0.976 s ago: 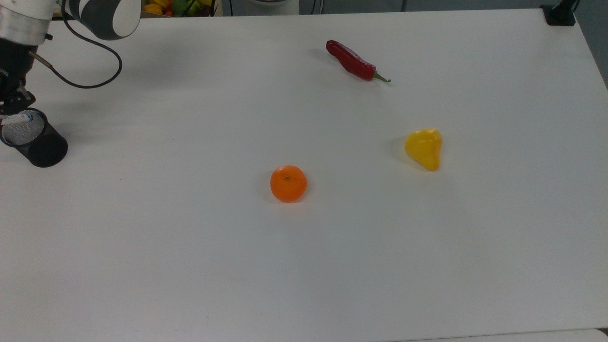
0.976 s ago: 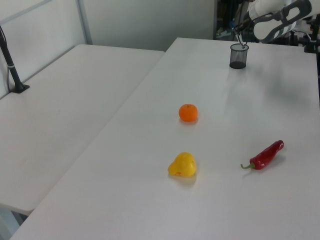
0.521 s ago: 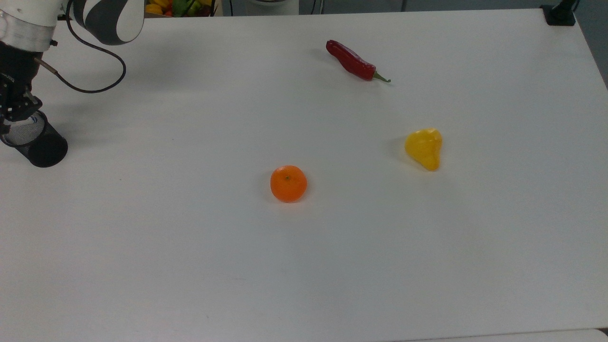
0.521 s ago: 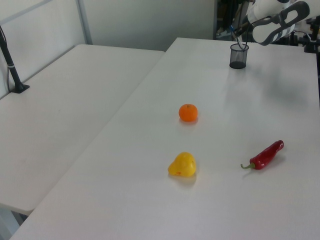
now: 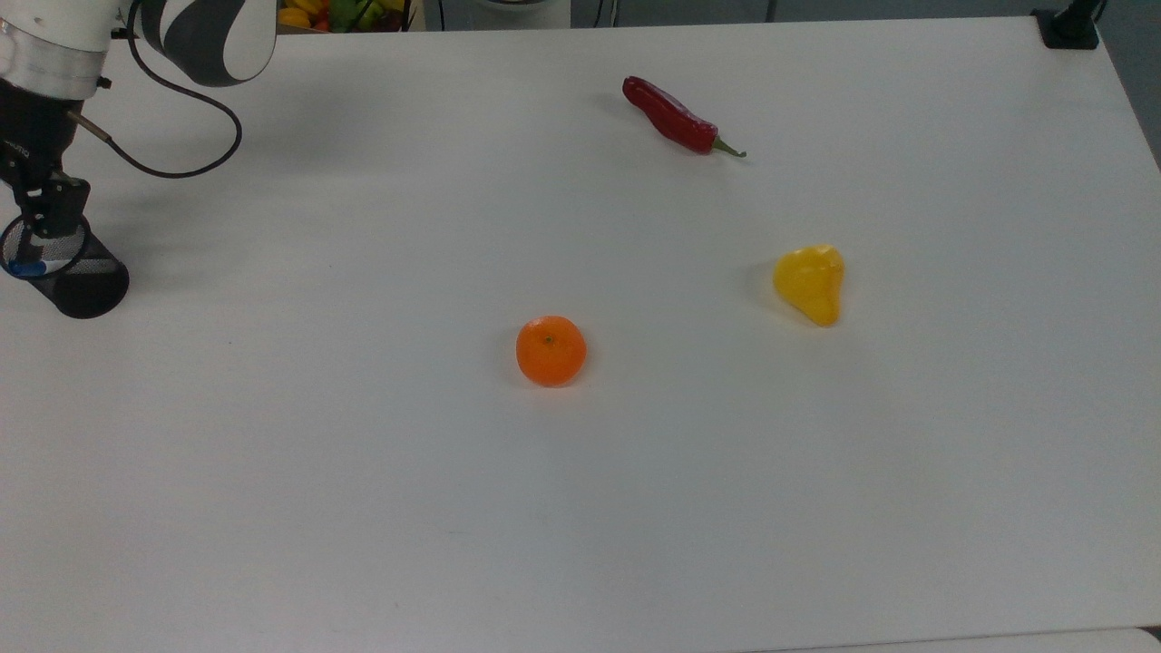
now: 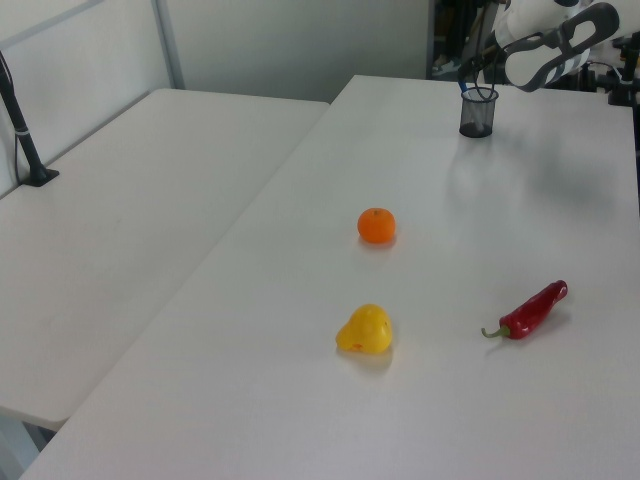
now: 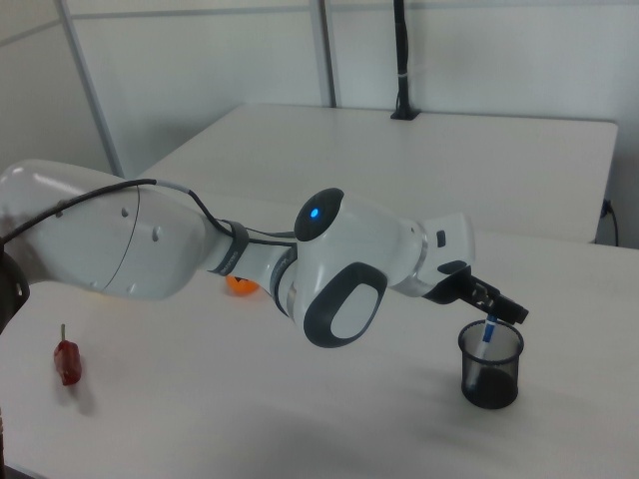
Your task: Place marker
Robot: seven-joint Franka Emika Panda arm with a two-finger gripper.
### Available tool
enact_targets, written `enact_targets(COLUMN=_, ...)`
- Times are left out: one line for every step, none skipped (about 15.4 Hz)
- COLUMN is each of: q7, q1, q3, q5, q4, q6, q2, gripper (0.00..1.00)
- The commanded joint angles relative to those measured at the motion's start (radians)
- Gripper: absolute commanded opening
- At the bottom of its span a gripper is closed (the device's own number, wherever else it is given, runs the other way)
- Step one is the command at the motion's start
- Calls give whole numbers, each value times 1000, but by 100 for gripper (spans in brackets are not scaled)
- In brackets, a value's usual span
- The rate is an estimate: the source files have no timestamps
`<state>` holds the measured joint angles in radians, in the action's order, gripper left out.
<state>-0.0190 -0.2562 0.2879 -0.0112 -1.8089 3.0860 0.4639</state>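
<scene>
My gripper [image 5: 36, 222] hangs over the rim of the black mesh pen cup [image 5: 77, 277], which stands at the nine o'clock edge of the white table [image 5: 635, 472] in the top view. The marker [image 5: 29, 268] sits inside that cup, its blue end leaning against the near wall in the top view; in the right view the marker [image 7: 488, 330] stands tilted, blue tip poking just above the cup's [image 7: 490, 365] rim, right below my gripper [image 7: 496, 307]. My fingers have let go of it.

In the top view, the tangerine [image 5: 551, 350] lies near the table's middle. The yellow pepper [image 5: 810, 282] lies at about three o'clock from the tangerine, well apart, and the red chili [image 5: 676, 118] lies toward one o'clock, stem pointing to the top view's right. In the left view the cup [image 6: 478, 111] stands at the table's far end, between one and two o'clock from the tangerine [image 6: 376, 225].
</scene>
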Motion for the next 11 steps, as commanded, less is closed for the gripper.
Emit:
enact_targets(q7=1, q1=11, q3=7, q5=5, q4=-32, q6=11, q2=-34, gripper=97)
enact_targets(q7=-1, q1=11, q3=7, q5=5, q4=-39, q6=1, q2=-53, gripper=100)
enact_targets(q7=-1, q1=11, q3=7, q5=5, q4=-58, q6=-25, q2=-77, gripper=100)
enact_targets(q7=-1, q1=11, q3=7, q5=5, q4=-61, q6=-71, q2=-102, gripper=100)
enact_targets(q7=1, q1=11, q3=7, q5=5, q4=-58, q6=-139, q2=-126, gripper=100)
enact_targets(q7=-1, q1=11, q3=7, q5=5, q4=-49, q6=-206, q2=-151, gripper=100)
enact_targets(q7=1, q1=11, q3=7, q5=5, q4=-46, q6=-258, q2=-172, gripper=100)
enact_targets(q7=2, q1=15, q3=7, q5=4, q4=-46, q6=-304, q2=-198, gripper=100)
enact_targets(q7=2, q1=27, q3=7, q5=2, q4=-46, q6=-361, q2=-226, gripper=100)
enact_targets(q7=2, q1=35, q3=7, q5=0, q4=-40, q6=-430, q2=-255, gripper=100)
enact_targets(q7=4, q1=40, q3=4, q5=-3, q4=-18, q6=-517, q2=-280, gripper=100)
